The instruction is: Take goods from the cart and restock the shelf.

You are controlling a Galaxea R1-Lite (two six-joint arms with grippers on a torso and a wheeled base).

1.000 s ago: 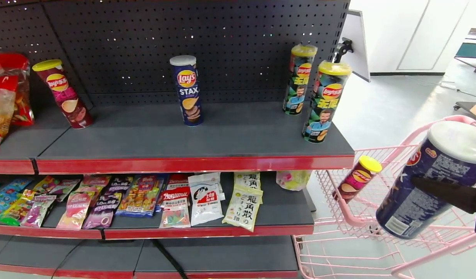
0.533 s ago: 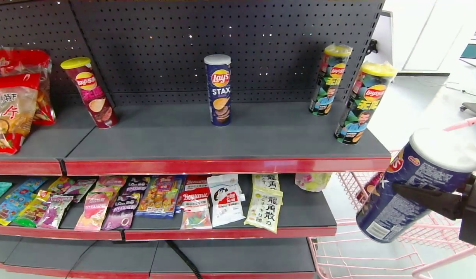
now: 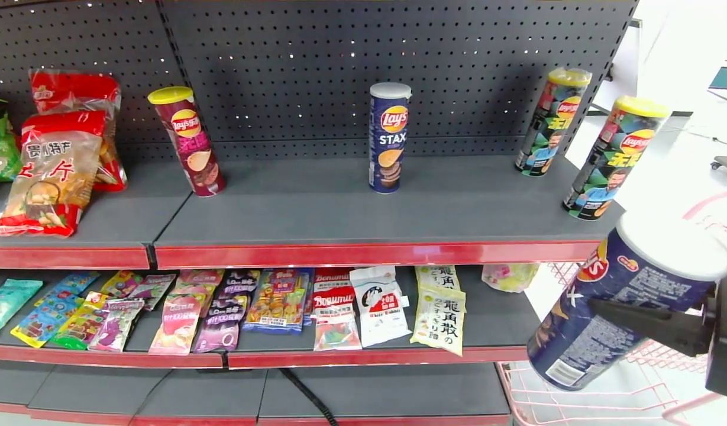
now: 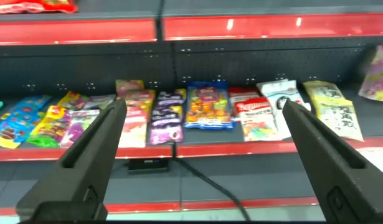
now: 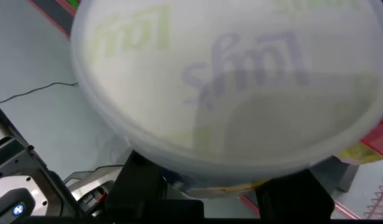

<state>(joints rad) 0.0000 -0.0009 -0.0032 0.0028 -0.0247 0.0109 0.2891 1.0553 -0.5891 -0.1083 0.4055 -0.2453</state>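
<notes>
Sitting in R gripper (image 3: 629,313), blue can (image 3: 576,340) tilted

Clamped in the right gripper (image 3: 613,310) at the lower right, above the pink cart (image 3: 576,404): a tilted blue can (image 3: 626,283) with a white lid. Spaced along the top shelf (image 3: 339,220): a leaning maroon can (image 3: 188,142), an upright navy can (image 3: 388,139) mid-shelf, two yellow-lidded cans (image 3: 551,124) at the right end. At its left end, red snack bags (image 3: 58,171).
</notes>
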